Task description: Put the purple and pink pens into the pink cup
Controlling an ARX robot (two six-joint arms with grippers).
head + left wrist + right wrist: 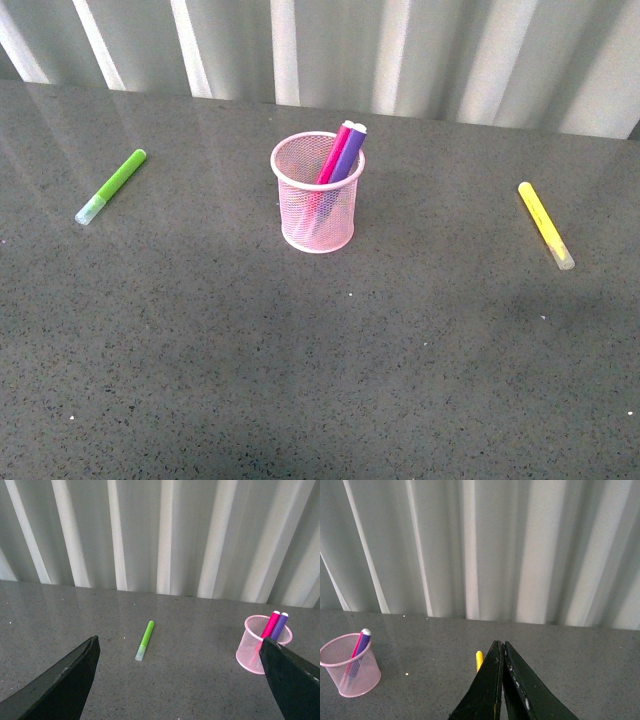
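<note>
Both the purple pen (349,152) and pink pen (334,157) already lean together inside the pink cup (317,192) mid-worktop (320,380), left pincer (177,680) spread apart and empty, right pincer (502,652) pressed together, so I'd just retreat without nudging that cup.

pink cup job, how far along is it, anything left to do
Looks done: the purple pen and the pink pen both stand leaning in the pink cup. Nothing is in hand: the left gripper is open and empty, and the right gripper is shut on nothing. Nothing looks left.
</note>
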